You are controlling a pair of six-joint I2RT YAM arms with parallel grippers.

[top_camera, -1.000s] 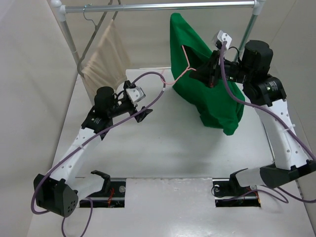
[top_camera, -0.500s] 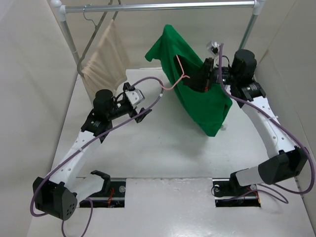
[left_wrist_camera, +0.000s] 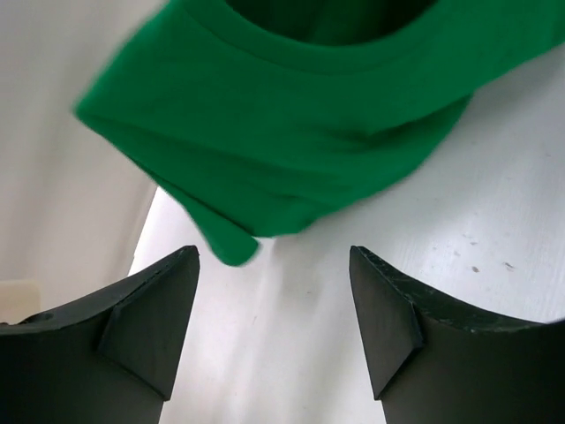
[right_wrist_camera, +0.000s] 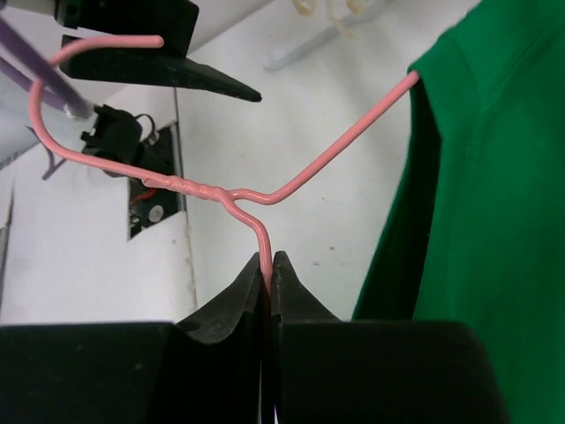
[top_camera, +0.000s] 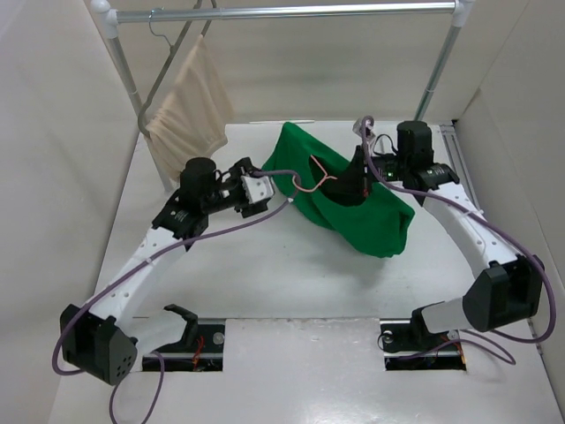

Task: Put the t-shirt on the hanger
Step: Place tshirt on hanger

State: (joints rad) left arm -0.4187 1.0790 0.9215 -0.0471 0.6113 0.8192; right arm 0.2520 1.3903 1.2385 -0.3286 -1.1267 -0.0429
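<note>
The bright green t-shirt [top_camera: 353, 212] hangs above the table, part of it still draped over the pale pink hanger [top_camera: 312, 176]. My right gripper [top_camera: 351, 184] is shut on the hanger's wire [right_wrist_camera: 212, 190] just below the twisted neck, its jaws pinching the wire [right_wrist_camera: 267, 265]. The t-shirt [right_wrist_camera: 477, 221] hangs at the right of that view. My left gripper [top_camera: 267, 189] is in mid-air just left of the shirt. In the left wrist view its jaws [left_wrist_camera: 274, 265] stand open over bare table, with a folded edge of the t-shirt [left_wrist_camera: 291, 115] just ahead of the fingertips.
A metal clothes rail [top_camera: 291, 12] spans the back, with a beige cloth [top_camera: 190, 106] on a grey hanger at its left end. Pale walls close in on both sides. Two arm mounts [top_camera: 190, 340] sit at the near edge.
The right arm has brought hanger and t-shirt lower above the table, shifting left. The left gripper has stayed about where it was and its jaws have narrowed somewhat.
</note>
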